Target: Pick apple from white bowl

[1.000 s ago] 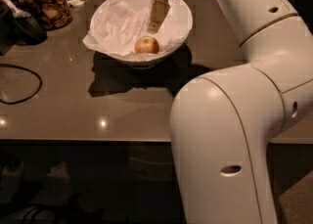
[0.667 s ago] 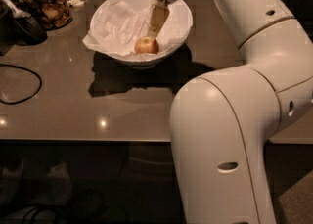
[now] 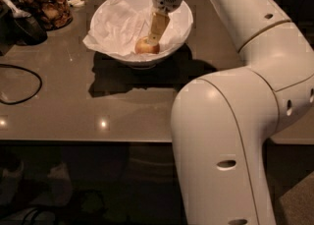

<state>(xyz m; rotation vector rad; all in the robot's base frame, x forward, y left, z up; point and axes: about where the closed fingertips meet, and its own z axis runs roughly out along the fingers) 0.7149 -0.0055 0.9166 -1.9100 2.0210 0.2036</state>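
Note:
The apple (image 3: 146,47), small and reddish-orange, lies at the bottom of the white bowl (image 3: 185,18), on the crumpled white paper (image 3: 115,22) that lines it. The bowl stands at the back of the brown table. My gripper (image 3: 155,36) reaches down into the bowl from above, and its tan tip is right at the apple's upper right side. The white arm comes in from the right and covers part of the bowl's right rim.
A glass jar of brown snacks (image 3: 44,0) stands at the back left, with a dark object (image 3: 24,25) beside it. A black cable (image 3: 22,84) loops on the table's left side. The table's front edge (image 3: 88,140) runs across the middle of the view.
The gripper has come down a little further into the bowl, closer to the apple. The apple and the bowl have stayed in place.

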